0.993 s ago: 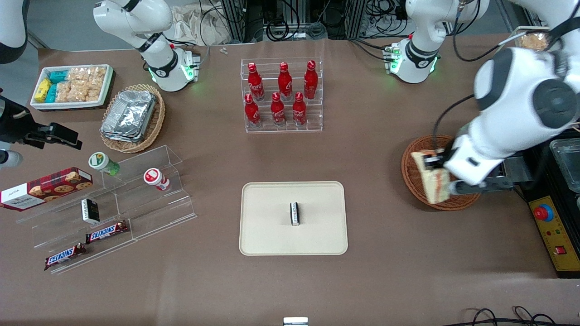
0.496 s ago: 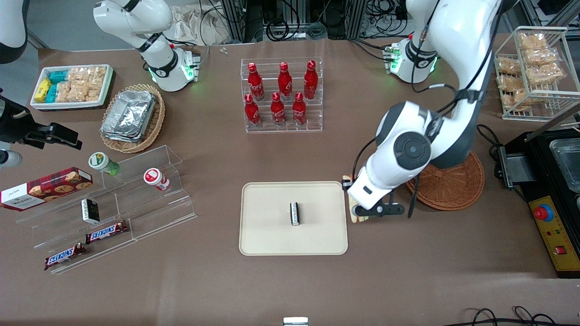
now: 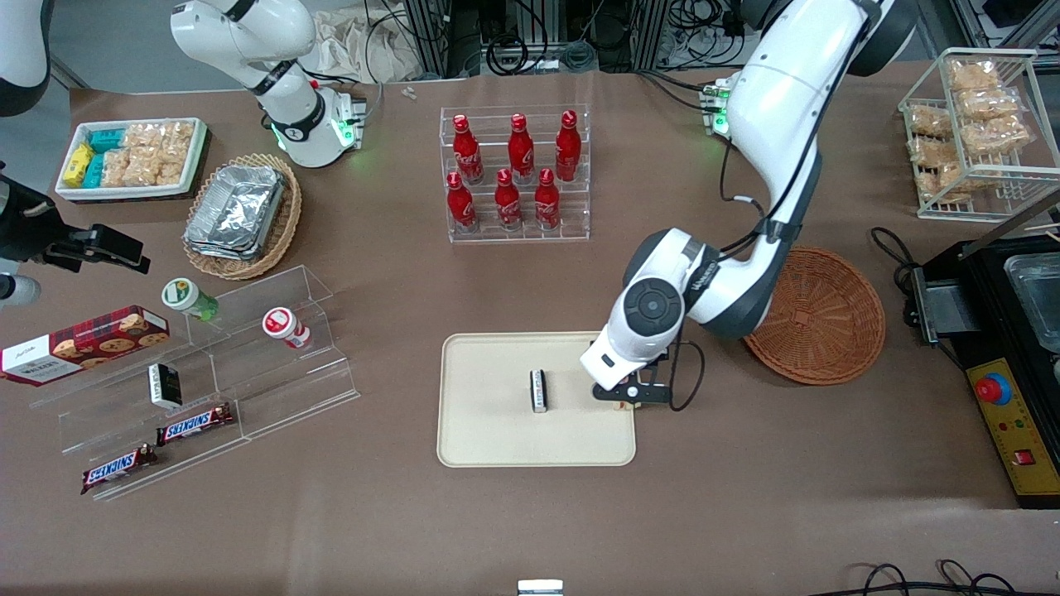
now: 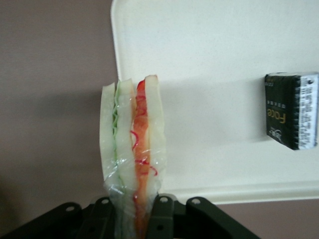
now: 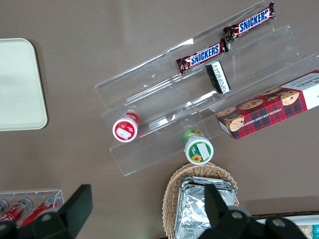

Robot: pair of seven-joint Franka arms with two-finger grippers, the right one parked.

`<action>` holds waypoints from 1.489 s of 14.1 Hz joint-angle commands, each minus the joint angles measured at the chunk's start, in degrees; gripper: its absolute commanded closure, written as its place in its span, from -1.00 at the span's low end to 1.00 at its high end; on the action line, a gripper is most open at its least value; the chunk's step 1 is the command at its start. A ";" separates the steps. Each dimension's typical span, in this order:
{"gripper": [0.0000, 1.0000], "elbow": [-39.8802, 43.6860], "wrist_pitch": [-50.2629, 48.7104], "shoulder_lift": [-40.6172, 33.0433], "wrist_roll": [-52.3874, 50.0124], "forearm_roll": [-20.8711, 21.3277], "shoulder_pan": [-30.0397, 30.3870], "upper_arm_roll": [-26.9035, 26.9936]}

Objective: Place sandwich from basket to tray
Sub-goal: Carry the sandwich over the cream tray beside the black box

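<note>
2 SNICKERS bars (image 3: 195, 425), gripper (image 4: 134, 211) holding sandwich (image 4: 132, 149)

The left arm is glossy white with dark grey joint caps, a black cable along it and a green-lit base. Its gripper (image 3: 631, 396) is black, showing screw heads.

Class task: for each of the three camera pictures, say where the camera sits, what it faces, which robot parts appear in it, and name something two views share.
Front view: high, facing both arms; tray, empty basket, gripper over the tray's edge.
Left wrist view: on the working arm, looking down at the clamped sandwich; fingers show.
Right wrist view: looks down at the snack shelf; its own fingers show.
Shared: black bar.
</note>
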 commanded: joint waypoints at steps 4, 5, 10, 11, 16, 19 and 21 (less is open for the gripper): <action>1.00 4.54 4.70 4.69 -0.26 1.42 -0.43 0.70; 1.00 5.24 4.70 5.31 -0.17 1.42 -0.43 0.70; 0.97 5.34 4.70 6.72 -0.08 1.51 -0.61 0.79; 0.79 5.43 4.70 6.98 -0.08 1.51 -0.61 0.79; -0.80 5.25 8.73 7.60 -0.69 1.51 -0.61 0.70; -0.98 5.25 9.62 7.69 -0.96 1.33 -0.61 0.70; -0.98 5.25 9.45 7.08 -0.96 1.42 -0.61 0.79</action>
